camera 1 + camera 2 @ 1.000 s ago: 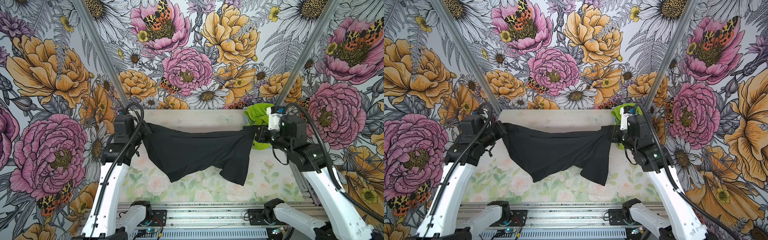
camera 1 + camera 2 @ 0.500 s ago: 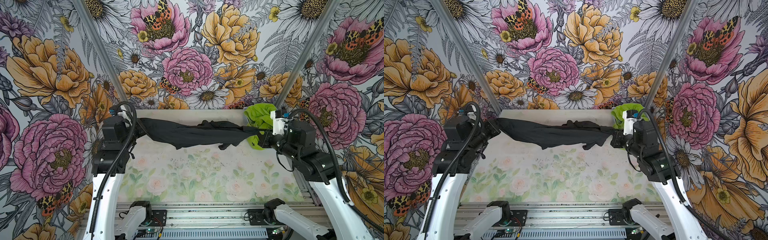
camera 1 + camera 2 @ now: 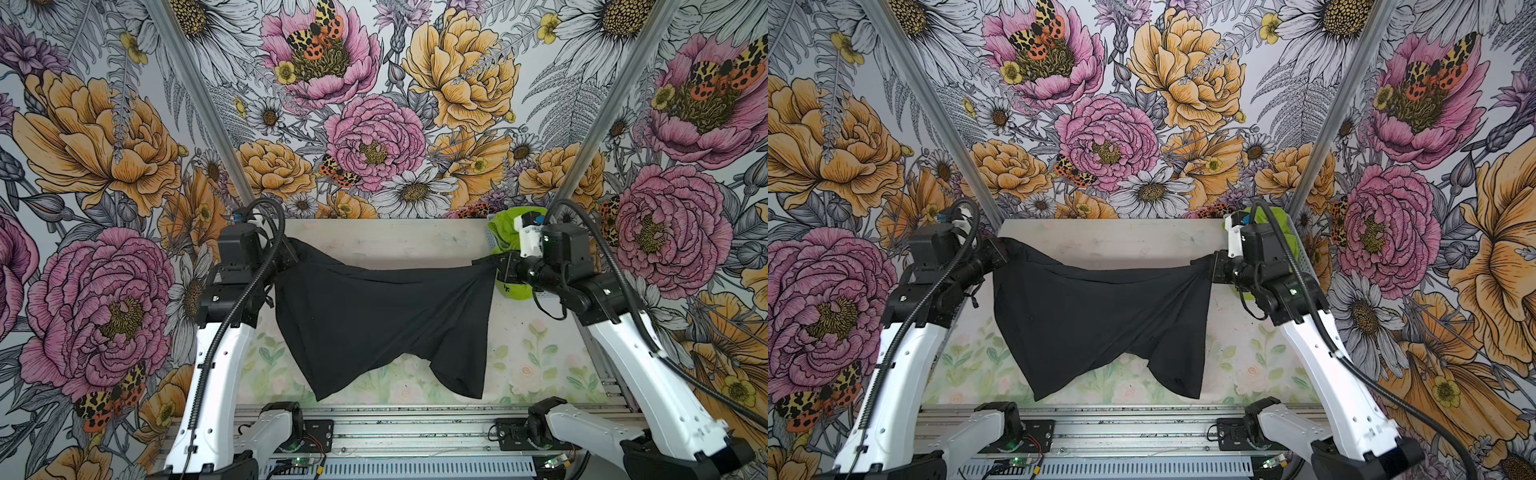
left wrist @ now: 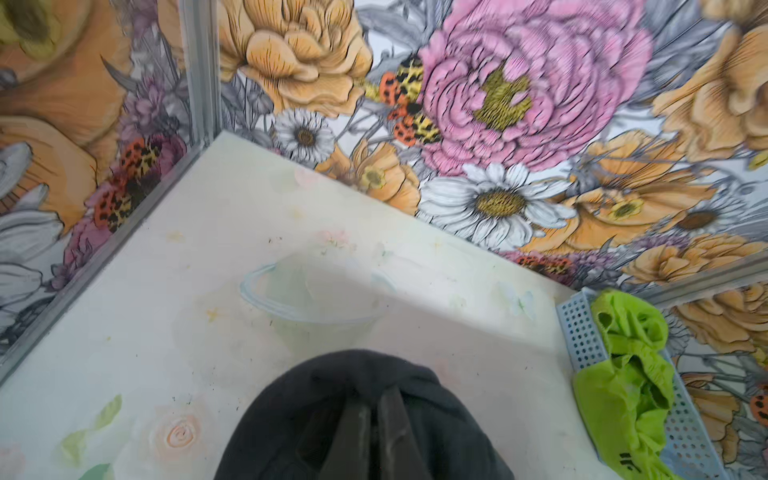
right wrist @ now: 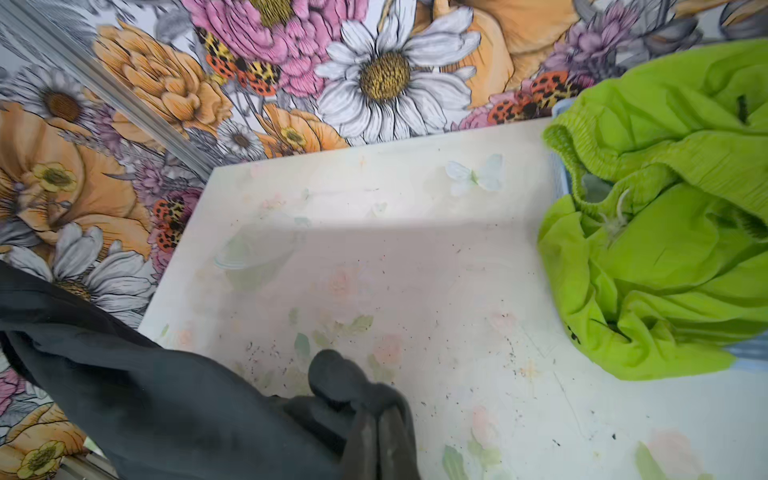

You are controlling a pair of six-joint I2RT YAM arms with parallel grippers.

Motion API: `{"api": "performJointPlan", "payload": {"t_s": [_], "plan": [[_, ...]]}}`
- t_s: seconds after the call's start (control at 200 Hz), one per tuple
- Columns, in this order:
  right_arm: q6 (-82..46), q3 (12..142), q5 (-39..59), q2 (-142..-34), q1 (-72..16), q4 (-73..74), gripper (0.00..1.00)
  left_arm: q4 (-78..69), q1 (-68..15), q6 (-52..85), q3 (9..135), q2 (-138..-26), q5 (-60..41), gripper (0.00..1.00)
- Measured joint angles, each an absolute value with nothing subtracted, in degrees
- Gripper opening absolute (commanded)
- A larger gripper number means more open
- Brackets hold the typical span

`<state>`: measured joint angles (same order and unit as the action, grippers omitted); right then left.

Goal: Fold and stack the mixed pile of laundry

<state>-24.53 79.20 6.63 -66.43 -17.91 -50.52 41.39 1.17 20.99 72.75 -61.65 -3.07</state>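
Both arms are up, with the black shorts stretched between them above the counter (image 3: 395, 241).

Left end effector (image 3: 291, 255): clenched on one top corner of the shorts, over the counter's far left corner. In the left wrist view the fingers (image 4: 353, 419) are pressed together and cloth (image 4: 291, 415) is bunched around them.

Right end effector (image 3: 498, 266): clenched on the opposite top corner, near the counter's right edge and just beside the basket (image 4: 582, 328). In the right wrist view the fingers (image 5: 365, 432) are together, a knot of fabric sits over the tips, and the rest of the shorts (image 5: 145, 395) trails off to the side.

Black shorts' state in both top views (image 3: 1100, 320):
- the top edge runs almost straight from grip to grip, with a slight sag in the middle
- creases fan out from the right grip
- the body hangs toward the counter's near edge
- the lower edge ends in two pointed lobes with a notch between them
- can't tell whether the lobes touch the counter

The lime-green shorts (image 5: 665, 249) are crumpled in the light-blue perforated basket at the counter's far right corner. They spill over its rim on the counter side and sit apart from the black shorts. Their white drawstring (image 5: 615, 216) shows in the right wrist view, and a small black logo (image 4: 625, 459) shows in the left wrist view.

The counter has a faded floral print and scattered dark specks.
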Motion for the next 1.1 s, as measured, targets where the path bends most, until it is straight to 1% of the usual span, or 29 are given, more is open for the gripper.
{"api": "performJointPlan", "payload": {"t_s": [0.045, 0.095, 0.15, 0.205, 0.29, 0.44, 0.585, 0.716, 0.826, 0.946, 1.026, 1.101], "plan": [[-24.3, 78.3, 6.8, -70.7, -17.9, -48.7, 0.40, 39.8, 1.3, 21.0, 70.2, -64.0, -3.5, 0.00], [-24.6, 77.6, 6.8, -75.2, -17.9, -47.2, 0.48, 38.5, 1.6, 21.0, 67.6, -66.8, -4.0, 0.00], [-24.5, 76.5, 6.8, -79.0, -17.9, -46.0, 0.53, 37.2, 2.0, 21.0, 64.8, -70.4, -4.5, 0.00], [-25.6, 74.6, 6.8, -80.4, -17.9, -45.3, 0.55, 36.2, 2.4, 21.0, 62.8, -73.7, -5.1, 0.00], [-27.1, 70.4, 7.0, -78.8, -18.0, -44.5, 0.54, 34.5, 3.0, 21.0, 60.7, -77.1, -5.7, 0.00], [-33.1, 56.7, 8.8, -68.2, -19.7, -44.3, 0.52, 31.9, 3.7, 21.1, 59.4, -78.4, -6.1, 0.00], [-41.7, 41.9, 10.4, -57.5, -26.7, -46.2, 0.43, 29.7, 4.6, 21.0, 59.4, -78.5, -6.1, 0.00], [-49.8, 31.2, 10.8, -51.6, -33.6, -48.2, 0.42, 28.8, 5.0, 21.0, 59.4, -79.4, -6.4, 0.00], [-53.8, 28.1, 10.8, -51.9, -37.0, -49.1, 0.44, 28.4, 5.0, 21.1, 59.4, -80.6, -6.9, 0.00], [-56.2, 27.9, 10.8, -55.5, -39.3, -47.9, 0.43, 28.3, 5.0, 21.1, 59.4, -80.8, -7.0, 0.00], [-57.0, 27.9, 10.7, -58.3, -40.2, -46.7, 0.37, 28.1, 5.0, 21.1, 59.4, -80.8, -7.0, 0.00], [-57.8, 27.8, 10.6, -60.4, -40.9, -45.7, 0.28, 28.0, 5.0, 21.2, 59.4, -80.8, -7.0, 0.00]]}}
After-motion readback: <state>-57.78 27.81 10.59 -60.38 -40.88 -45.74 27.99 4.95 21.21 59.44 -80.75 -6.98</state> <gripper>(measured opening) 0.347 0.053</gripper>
